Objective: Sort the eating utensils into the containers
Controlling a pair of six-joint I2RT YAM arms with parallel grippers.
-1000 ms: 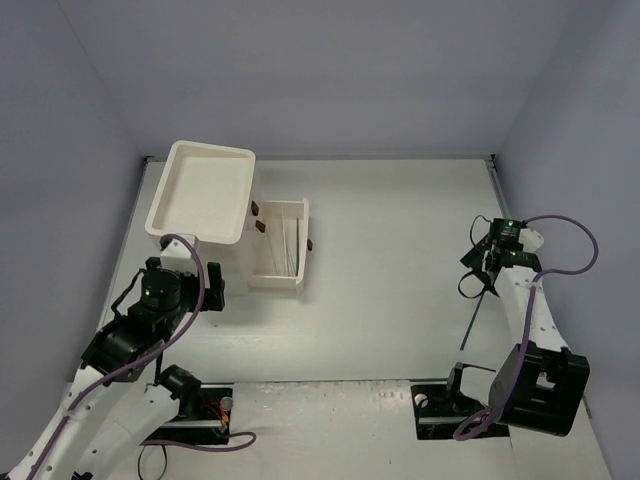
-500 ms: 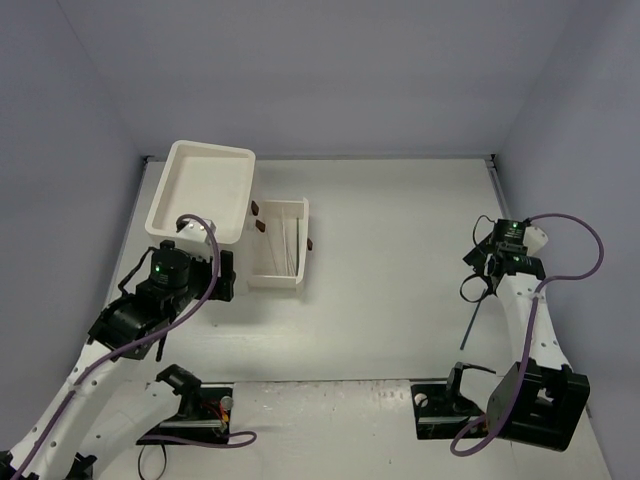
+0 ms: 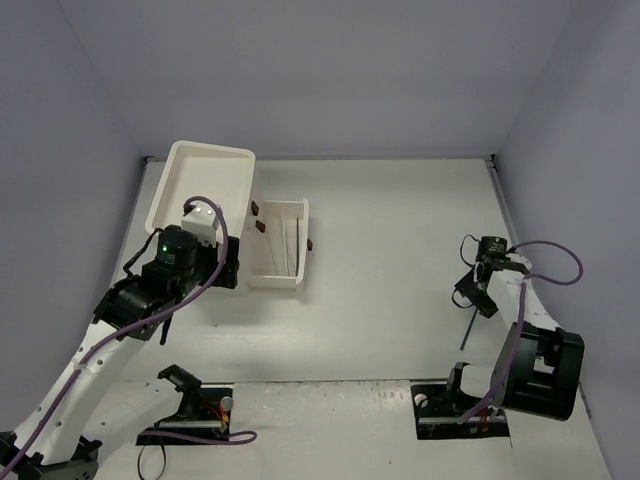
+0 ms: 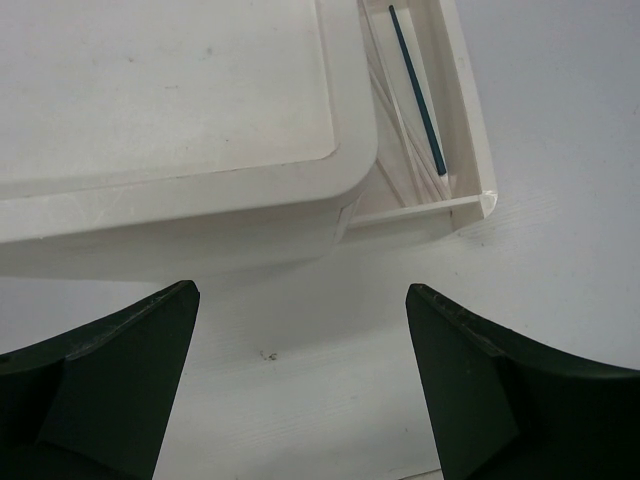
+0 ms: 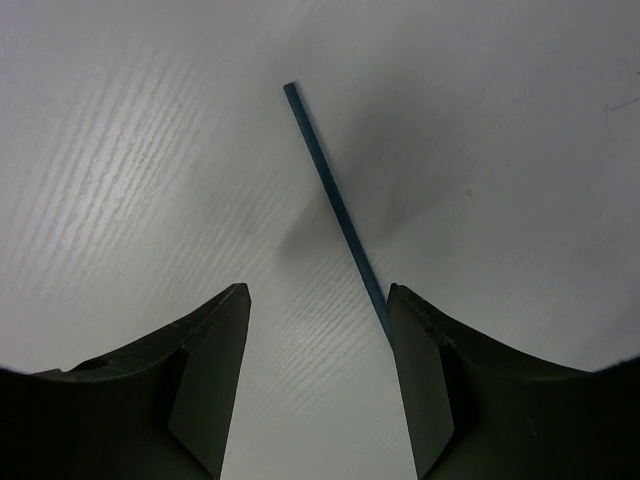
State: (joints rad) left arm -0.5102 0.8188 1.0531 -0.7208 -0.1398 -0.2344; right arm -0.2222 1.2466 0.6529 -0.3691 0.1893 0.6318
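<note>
Left arm [image 3: 92, 368]: white links, black joint housings, small green light on the black wrist block. Right arm [image 3: 520, 300]: same white and black, bulky black motor housing low down. Purple cable [image 3: 548, 244] looping along each. Black base plates [image 3: 455, 395] bolted at the near edge. Fingers [image 4: 110, 385]: dark, matte, wedge-shaped, smooth-faced in both wrist views.

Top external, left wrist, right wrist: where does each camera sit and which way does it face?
Top external: above and behind the bases, looking down on the table; left arm and right arm show.
Left wrist: looking down at the cabinet and its open drawer; left tool shows.
Right wrist: looking down at a blue chopstick on the table; right tool shows.
Top and left wrist share cabinet and drawer.
</note>
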